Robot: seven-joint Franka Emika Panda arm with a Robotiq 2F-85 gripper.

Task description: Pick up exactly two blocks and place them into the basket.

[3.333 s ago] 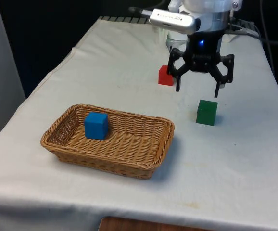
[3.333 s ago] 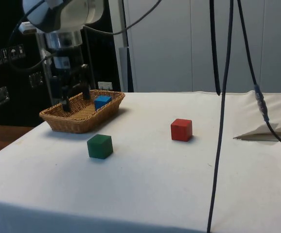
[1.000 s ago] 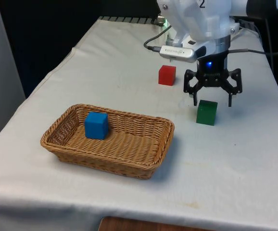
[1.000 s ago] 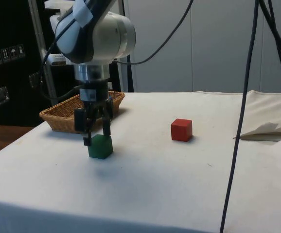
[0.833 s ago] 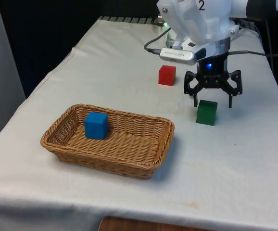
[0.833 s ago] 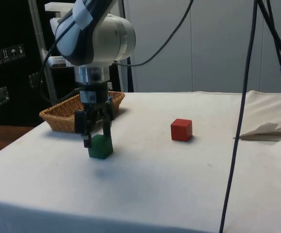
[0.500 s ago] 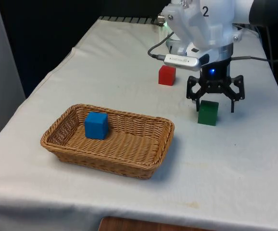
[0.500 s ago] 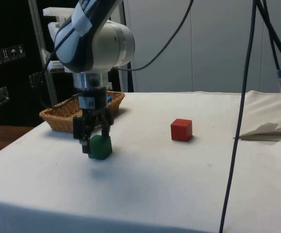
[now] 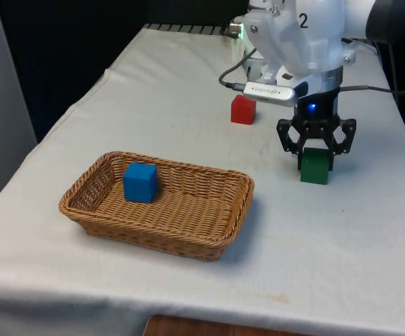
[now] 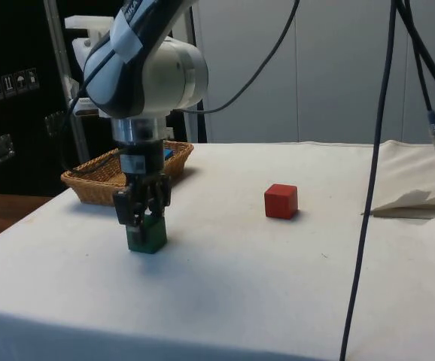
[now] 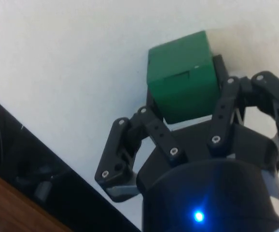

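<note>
A green block (image 9: 314,170) rests on the white cloth at the front view's right, and my gripper (image 9: 315,158) has come down over it, shut on its two sides. In the side view the gripper (image 10: 144,224) reaches down onto the green block (image 10: 147,238). In the wrist view the fingers (image 11: 154,133) clasp the green block (image 11: 180,82). A blue block (image 9: 140,182) lies inside the wicker basket (image 9: 162,236). The red block (image 9: 243,110) sits farther back, apart from the gripper.
The basket (image 10: 101,189) stands a short way from the gripper. The red block (image 10: 281,201) sits alone mid-table. Black cables (image 10: 367,195) hang in front of the side camera. A folded ridge of cloth (image 10: 421,204) lies at the side view's right.
The gripper sank over the green block and shut on it. The block shifted a little towards the front view's right.
</note>
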